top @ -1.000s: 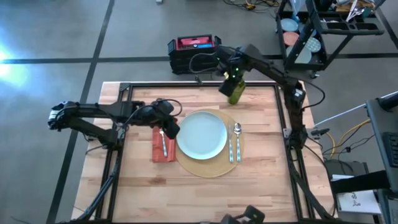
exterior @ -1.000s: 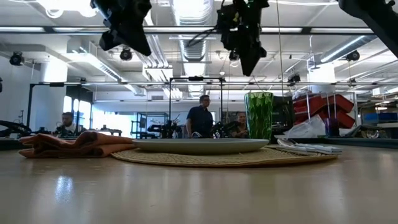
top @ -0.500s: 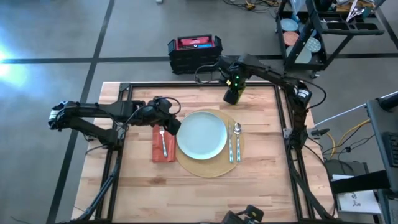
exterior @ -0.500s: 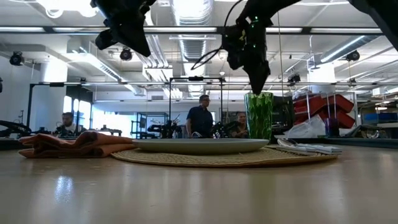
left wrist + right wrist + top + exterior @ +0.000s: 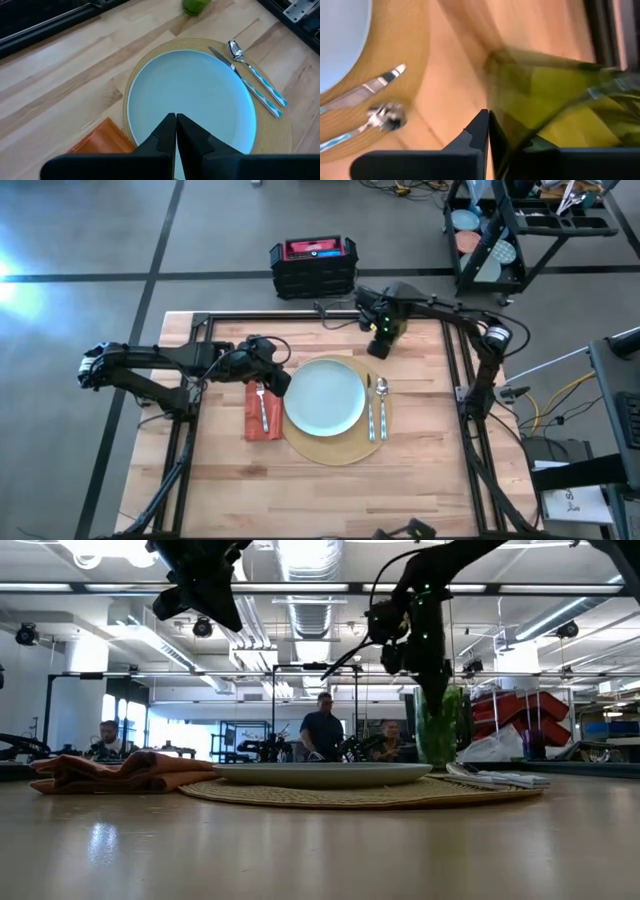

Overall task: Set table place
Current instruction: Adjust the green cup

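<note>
Two arms over one big light-wood table (image 5: 330, 490), and the place setting sits roughly in the middle of it. Biggest piece is the round tan placemat (image 5: 335, 452), with the pale blue-white plate (image 5: 324, 396) sitting on its left part, so the mat's right edge stays bare. On that bare strip lie the knife (image 5: 370, 409) and the spoon (image 5: 382, 407), side by side, knife closer to the plate. Just left of the plate is the orange napkin (image 5: 262, 412), touching or nearly touching the mat's edge, with the fork (image 5: 262, 408) lying on top of it.

The green cup (image 5: 379, 343) stands upright on the wood, just beyond the mat's far right edge, mostly hidden under the right arm from above. The low view shows it right behind the mat.

The left gripper (image 5: 272, 380) hangs above the table over the napkin's top corner and the plate's left edge; its wrist view shows the fingers (image 5: 167, 135) pressed together with nothing between them. The right gripper (image 5: 381, 338) is right at the cup. In its wrist view its tips look closed together next to the green glass, but I honestly can't tell whether it's pinching the rim or not.
</note>
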